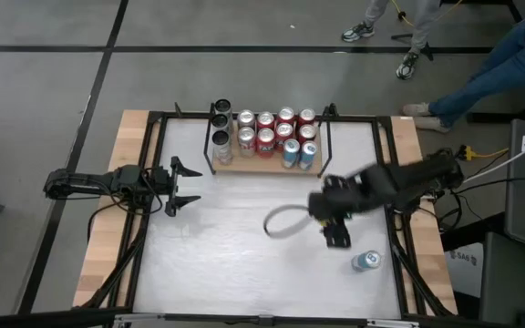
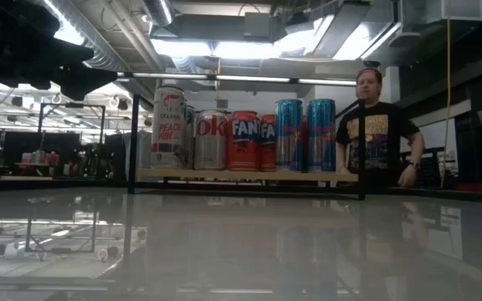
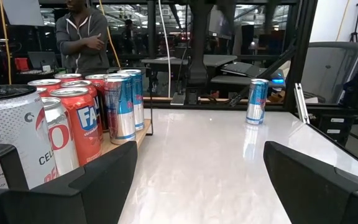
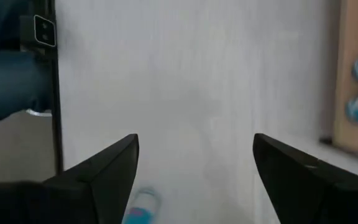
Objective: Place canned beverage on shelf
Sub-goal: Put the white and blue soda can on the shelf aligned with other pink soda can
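My right fingers [image 1: 338, 239] stand wide with nothing between them, low and right of centre in the high view, pointing toward the blue canned beverage [image 1: 365, 261] upright on the tabletop [image 1: 244, 237] just below and to their right. My left fingers [image 1: 186, 187] wait, also spread and empty, at centre left. The shelf [image 1: 264, 162], already crowded with cans, sits at upper centre. I judge this the reach: next I must drop around that can and close.
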Robot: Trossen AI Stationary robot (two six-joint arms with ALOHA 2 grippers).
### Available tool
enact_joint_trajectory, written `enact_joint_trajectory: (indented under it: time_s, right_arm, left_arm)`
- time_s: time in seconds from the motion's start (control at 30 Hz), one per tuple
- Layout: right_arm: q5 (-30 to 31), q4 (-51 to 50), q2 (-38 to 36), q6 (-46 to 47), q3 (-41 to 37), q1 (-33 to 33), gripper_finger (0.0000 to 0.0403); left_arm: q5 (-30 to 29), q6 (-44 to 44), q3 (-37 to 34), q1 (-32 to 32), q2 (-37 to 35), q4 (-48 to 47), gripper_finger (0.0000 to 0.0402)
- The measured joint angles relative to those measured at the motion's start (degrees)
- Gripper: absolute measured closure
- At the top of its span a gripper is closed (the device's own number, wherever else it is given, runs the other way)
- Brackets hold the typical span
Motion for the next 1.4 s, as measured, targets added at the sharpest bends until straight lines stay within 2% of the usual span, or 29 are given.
enact_joint_trajectory:
  time_s: [0.13,0.33,0.5,0.63,0.93,1.1,1.4]
  right_arm:
    - [6.0,-3.5,0.0,18.5,0.0,9.4,0.0097]
    - [11.2,-4.8,-0.1,46.9,-1.0,21.3,0.0097]
    - [12.5,-5.0,-0.2,64.8,-4.7,29.1,0.0097]
    - [12.2,-5.0,-0.2,74.6,-8.9,33.3,0.0097]
    - [7.8,-5.0,-0.2,86.5,-17.4,39.4,0.0097]
    - [8.7,-4.9,-0.2,90.8,-19.9,41.0,0.0097]
    - [10.3,-4.7,-0.2,85.0,-22.7,40.7,0.0097]
  left_arm:
    - [0.0,0.0,0.0,0.0,0.0,0.0,0.0056]
    - [0.0,0.0,0.0,0.0,0.0,0.0,0.0056]
    - [0.0,0.0,0.0,0.0,0.0,0.0,0.0056]
    - [0.0,0.0,0.0,0.0,0.0,0.0,0.0056]
    - [0.0,0.0,0.0,0.0,0.0,0.0,0.0056]
    - [0.0,0.0,0.0,0.0,0.0,0.0,0.0056]
    - [0.0,0.0,0.0,0.0,0.0,0.0,0.0056]
